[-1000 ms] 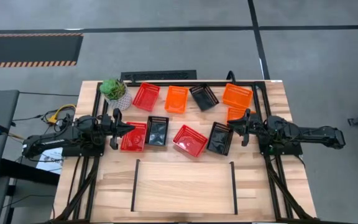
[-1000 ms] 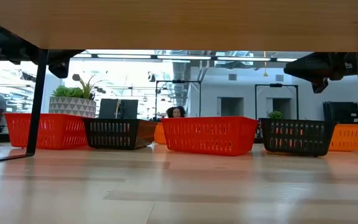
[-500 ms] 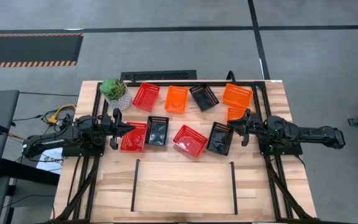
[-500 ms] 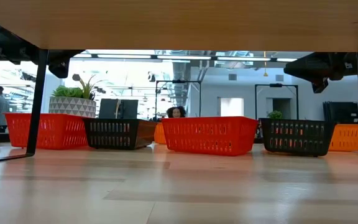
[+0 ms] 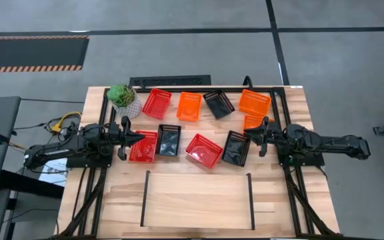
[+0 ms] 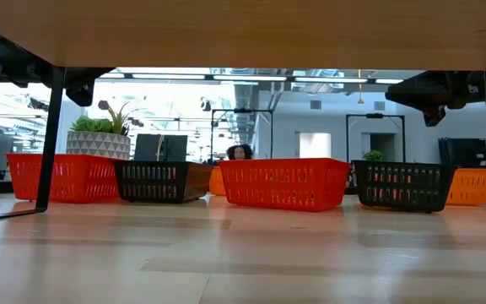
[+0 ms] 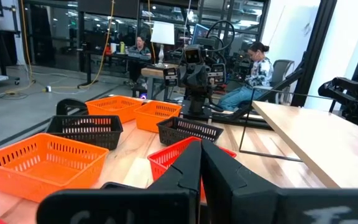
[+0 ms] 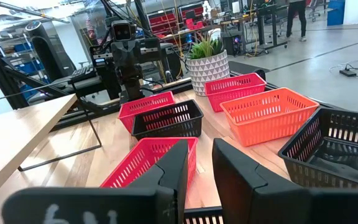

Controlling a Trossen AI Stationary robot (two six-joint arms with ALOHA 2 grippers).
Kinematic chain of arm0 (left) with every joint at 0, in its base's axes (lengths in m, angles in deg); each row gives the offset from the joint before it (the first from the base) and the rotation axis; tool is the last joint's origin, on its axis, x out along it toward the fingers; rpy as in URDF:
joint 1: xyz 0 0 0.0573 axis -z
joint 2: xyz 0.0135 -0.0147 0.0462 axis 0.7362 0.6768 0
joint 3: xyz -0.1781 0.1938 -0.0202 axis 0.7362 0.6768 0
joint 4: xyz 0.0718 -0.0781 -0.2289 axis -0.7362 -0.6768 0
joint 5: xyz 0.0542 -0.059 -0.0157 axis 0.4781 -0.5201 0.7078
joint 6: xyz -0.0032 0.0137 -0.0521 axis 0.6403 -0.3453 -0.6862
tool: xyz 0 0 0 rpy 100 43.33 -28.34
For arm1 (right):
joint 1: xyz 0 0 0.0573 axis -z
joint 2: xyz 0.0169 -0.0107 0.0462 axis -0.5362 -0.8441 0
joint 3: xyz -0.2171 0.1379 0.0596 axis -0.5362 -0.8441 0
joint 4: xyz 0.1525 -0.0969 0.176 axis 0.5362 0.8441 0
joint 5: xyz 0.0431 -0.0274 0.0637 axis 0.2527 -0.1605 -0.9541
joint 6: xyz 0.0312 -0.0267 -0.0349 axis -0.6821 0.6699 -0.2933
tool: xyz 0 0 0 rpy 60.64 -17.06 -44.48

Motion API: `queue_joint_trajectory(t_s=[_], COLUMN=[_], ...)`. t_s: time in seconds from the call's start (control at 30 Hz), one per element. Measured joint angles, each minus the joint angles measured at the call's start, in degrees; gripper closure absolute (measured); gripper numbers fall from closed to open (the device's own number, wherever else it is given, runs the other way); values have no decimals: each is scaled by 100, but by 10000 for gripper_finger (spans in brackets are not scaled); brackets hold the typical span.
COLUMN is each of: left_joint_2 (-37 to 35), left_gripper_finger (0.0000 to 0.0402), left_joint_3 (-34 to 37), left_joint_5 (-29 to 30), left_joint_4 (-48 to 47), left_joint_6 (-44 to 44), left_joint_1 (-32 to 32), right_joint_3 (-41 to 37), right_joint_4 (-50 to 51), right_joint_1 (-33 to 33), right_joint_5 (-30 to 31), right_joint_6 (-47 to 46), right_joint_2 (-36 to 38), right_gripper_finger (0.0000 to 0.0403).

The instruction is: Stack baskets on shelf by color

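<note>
High view: my left gripper point(image 5: 127, 139) hangs over the red basket point(image 5: 143, 146), right gripper point(image 5: 257, 136) beside the black basket point(image 5: 236, 147); neither holds anything. All baskets lie behind the bare shelf point(image 5: 197, 198), long axes skewed every way, so I risk crooked grasps.

Low view: baskets stand upright, openings up.

Left wrist view: fingers point(image 7: 185, 171) nearly pressed together.

Right wrist view: fingers point(image 8: 174, 168) slightly spread. Crowding risks nudging neighbours.
</note>
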State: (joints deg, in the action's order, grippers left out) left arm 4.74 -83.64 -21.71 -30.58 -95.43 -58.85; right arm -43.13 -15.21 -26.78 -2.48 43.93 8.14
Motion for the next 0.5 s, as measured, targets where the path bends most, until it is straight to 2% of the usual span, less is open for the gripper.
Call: queue_joint_trajectory(t_s=[0.17,0.37,0.5], left_joint_2=[0,0,0], left_gripper_finger=[401,401,401], left_joint_3=[-2,0,0], left_joint_5=[42,231,407], left_joint_4=[47,81,85], left_joint_6=[-558,-1668,-2339], left_joint_1=[1,0,0], right_joint_3=[0,0,0], right_joint_4=[-1,-4,-22], right_joint_1=[0,50,55], right_joint_5=[0,22,28], right_joint_6=[2,439,53], right_joint_2=[2,0,2], right_gripper_finger=[305,305,305])
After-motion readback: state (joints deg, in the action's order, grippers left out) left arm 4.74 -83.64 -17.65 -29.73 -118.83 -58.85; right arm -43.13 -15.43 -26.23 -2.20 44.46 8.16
